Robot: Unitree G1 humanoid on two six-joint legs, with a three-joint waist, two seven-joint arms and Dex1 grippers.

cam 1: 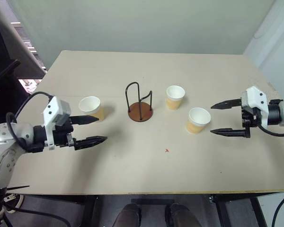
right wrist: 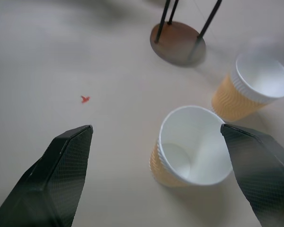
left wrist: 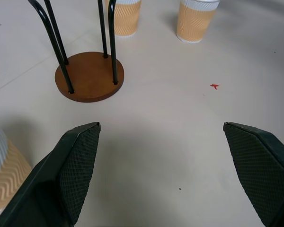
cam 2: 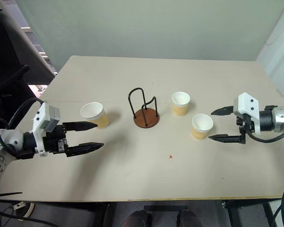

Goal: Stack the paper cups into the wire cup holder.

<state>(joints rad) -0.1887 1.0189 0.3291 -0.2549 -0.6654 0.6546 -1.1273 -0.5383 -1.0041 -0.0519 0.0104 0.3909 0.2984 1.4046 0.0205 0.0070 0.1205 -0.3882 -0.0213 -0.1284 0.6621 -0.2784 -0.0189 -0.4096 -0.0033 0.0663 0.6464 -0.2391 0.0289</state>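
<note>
Worktop: I see a pale beige worktop (cam 1: pixel 146 170) carrying everything, with a small red mark (cam 1: pixel 166 151) on its near middle part.
Wire cup holder: the wire cup holder (cam 1: pixel 140 112) stands upright near the middle of the worktop, its brown disc base flat on the surface and its black wire loops rising from it. I see no cup inside it.
Left cup: one of the paper cups, the left cup (cam 1: pixel 91 108), stands upright to the left of the holder, well apart from it, mouth up.
Far right cup: the far right cup (cam 1: pixel 175 97) stands upright just to the right of the holder, a little farther back than the base, not touching it.
Near right cup: the near right cup (cam 1: pixel 198 120) stands upright to the right of and nearer than the far right cup, close to it but apart.
Left gripper: my left gripper (cam 1: pixel 91 129) hovers over the left part of the worktop, pointing right, with its far finger just beside the left cup. Jaws spread wide, nothing between them.
Right gripper: my right gripper (cam 1: pixel 226 118) hovers at the right side, pointing left toward the near right cup, its tips just short of that cup. Jaws spread wide and empty; in the right wrist view that cup sits between the two fingers' lines but ahead of them.
</note>
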